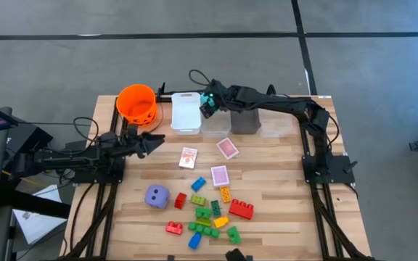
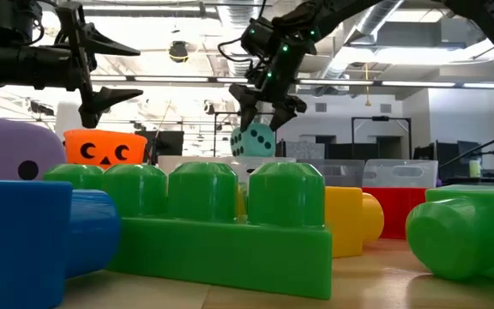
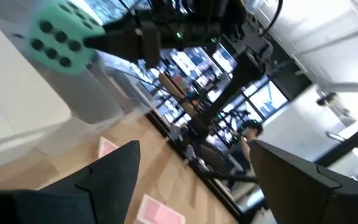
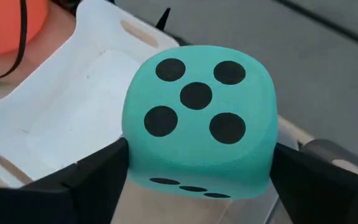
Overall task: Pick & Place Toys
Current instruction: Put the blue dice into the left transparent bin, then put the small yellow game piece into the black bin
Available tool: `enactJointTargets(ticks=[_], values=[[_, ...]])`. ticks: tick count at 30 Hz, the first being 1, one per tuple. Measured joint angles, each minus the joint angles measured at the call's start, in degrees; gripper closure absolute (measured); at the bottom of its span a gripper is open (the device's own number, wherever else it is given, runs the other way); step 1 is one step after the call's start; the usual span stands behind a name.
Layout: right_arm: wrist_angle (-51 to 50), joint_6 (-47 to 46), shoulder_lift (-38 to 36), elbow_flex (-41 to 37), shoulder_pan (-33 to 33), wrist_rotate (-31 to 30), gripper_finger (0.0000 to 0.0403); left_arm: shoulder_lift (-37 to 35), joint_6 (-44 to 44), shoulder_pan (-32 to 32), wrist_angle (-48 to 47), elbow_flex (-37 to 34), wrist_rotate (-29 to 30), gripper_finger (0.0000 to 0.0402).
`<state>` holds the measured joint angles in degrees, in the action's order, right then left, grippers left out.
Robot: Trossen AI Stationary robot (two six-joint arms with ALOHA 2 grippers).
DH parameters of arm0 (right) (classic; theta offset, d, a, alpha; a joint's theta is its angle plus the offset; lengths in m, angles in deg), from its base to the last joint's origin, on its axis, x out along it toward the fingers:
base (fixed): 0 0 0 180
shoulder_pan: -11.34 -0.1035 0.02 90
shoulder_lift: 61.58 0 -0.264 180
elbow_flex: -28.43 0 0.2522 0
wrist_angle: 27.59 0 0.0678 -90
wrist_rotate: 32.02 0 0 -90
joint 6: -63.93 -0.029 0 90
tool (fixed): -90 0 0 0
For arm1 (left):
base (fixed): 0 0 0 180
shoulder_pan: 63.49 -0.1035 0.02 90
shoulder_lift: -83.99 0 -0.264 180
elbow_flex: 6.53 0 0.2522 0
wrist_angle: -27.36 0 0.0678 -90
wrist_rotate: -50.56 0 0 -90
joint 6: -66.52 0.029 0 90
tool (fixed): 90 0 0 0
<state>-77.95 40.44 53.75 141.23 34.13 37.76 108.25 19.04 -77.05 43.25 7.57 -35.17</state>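
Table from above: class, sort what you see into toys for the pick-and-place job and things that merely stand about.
Toys for the job:
teal dotted die, held by the right gripper
purple dotted die
pink-backed playing cards
small plastic building bricks

Standing about:
orange plastic bucket
white rectangular bin
clear rectangular bins
left gripper, waiting open

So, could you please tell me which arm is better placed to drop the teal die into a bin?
The right: its tool already grips the teal die above the bins. The left tool hangs open and empty beside the orange bucket.
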Motion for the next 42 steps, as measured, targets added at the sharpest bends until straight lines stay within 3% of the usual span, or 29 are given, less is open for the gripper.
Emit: enactJointTargets(ticks=[4, 13, 17, 24, 28, 34, 38, 42], values=[[-2.0, 0.0, 0.0, 0.0, 1.1, 3.9, 0.0009, 0.0, 0.0, 0.0, 0.0, 0.0, 2.6, 0.0103], [-2.4, 8.9, 0.0, 0.4, 1.4, 5.4, 0.0021, 0.0, 0.0, 0.0, 0.3, 0.0, 6.1, 0.0103], [-2.4, 14.4, -1.2, 1.9, 0.0, 6.7, 0.0017, 0.0, 0.3, 0.0, 5.7, 0.0, 6.3, 0.0103], [-1.4, 20.3, -12.3, 1.8, -6.8, 9.8, 0.0017, 0.6, 0.5, 0.0, 27.9, 0.0, 7.6, 0.0103], [-1.3, 20.2, -21.9, -0.1, -11.7, 9.2, 0.0017, 0.7, -0.7, 0.0, 27.9, 0.0, 15.2, 0.0103], [-6.6, 14.3, -37.2, -5.8, -22.1, -3.5, 0.0017, 4.0, -8.4, 0.0, 28.3, 0.0, 14.3, 0.0103], [-7.4, 0.0, -46.7, -14.6, -30.5, -8.0, 0.0017, 7.6, -10.6, 0.0, 31.2, 0.2, 12.4, 0.0103], [-2.5, -15.5, -52.6, -26.6, -37.9, -10.9, 0.0017, 12.9, -10.4, 1.2, 30.7, 4.4, 6.2, 0.0103]])
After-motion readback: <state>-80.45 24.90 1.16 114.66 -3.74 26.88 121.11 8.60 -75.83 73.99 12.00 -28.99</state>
